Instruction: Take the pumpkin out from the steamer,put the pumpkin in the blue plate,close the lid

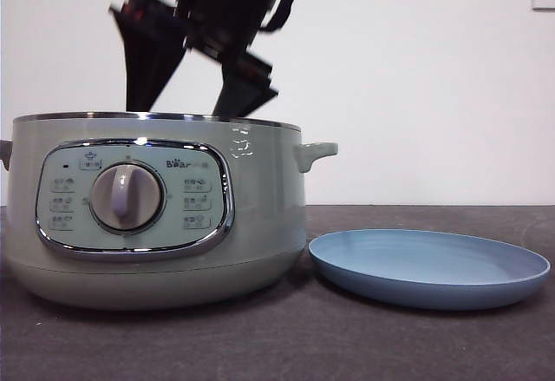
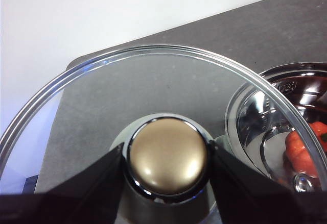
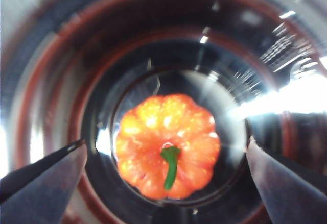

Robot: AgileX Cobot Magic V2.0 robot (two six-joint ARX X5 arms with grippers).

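Dark table (image 1: 286, 346); left gripper (image 2: 167, 169) clamps lid (image 2: 153, 91); right gripper (image 3: 166, 157) wide open above pumpkin (image 3: 167, 152), hidden frontally.

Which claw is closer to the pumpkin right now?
Right. The right claw hangs open straight above the pumpkin inside the pot. The left claw is off to the side, gripping the lid by its knob.

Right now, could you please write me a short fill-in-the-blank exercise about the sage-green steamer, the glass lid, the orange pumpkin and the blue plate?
1. The left gripper is shut on the knob of the round glass ____.
2. The small orange ribbed pumpkin lies at the bottom of the pale sage-green ____.
3. The right gripper, above the pumpkin, has its jaws ____.
4. The shallow light-blue plate on the table holds ____.

Missing words: lid; steamer; open; nothing
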